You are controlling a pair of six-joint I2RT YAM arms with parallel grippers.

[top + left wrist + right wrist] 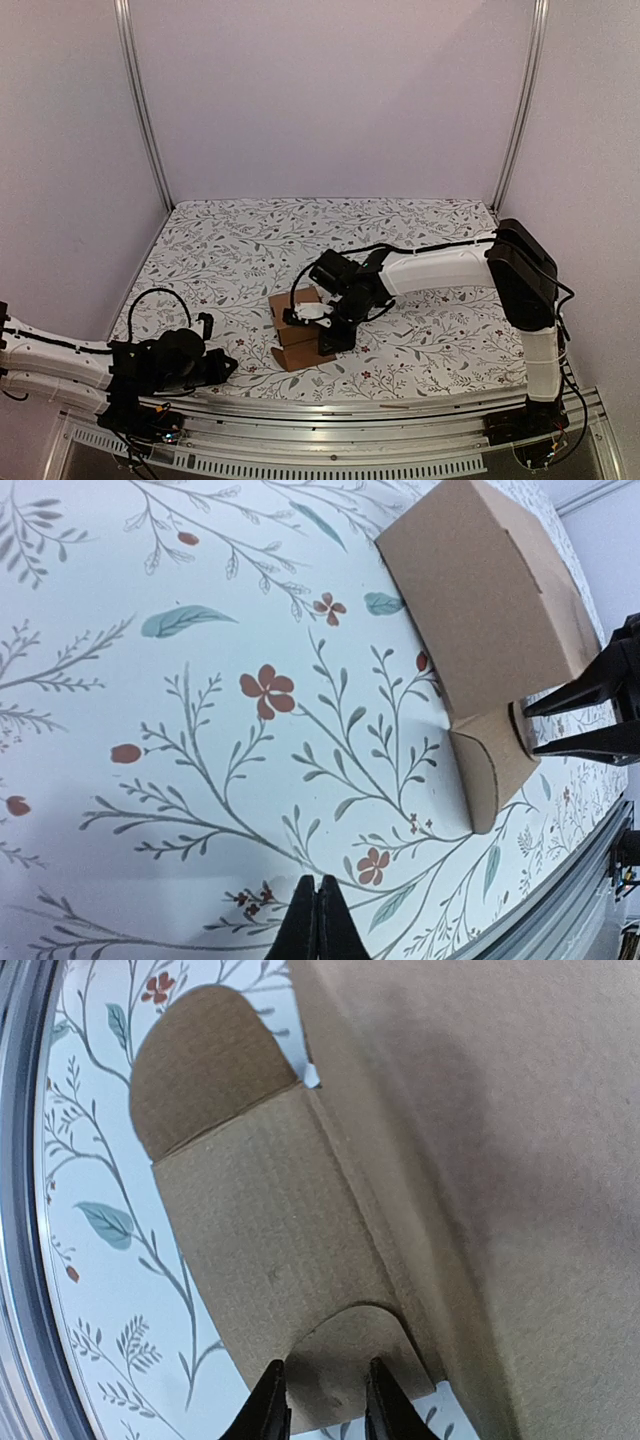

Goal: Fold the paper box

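Right gripper [327,1405] slightly parted over rounded flap [345,1355] of paper box [293,352], grasping nothing I can see. Left gripper [318,925] clenched, empty, above surface [150,730].

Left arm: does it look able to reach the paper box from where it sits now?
Probably yes. Only bare tablecloth lies between the shut left gripper and the paper box. The right gripper is at a flap, off that path.
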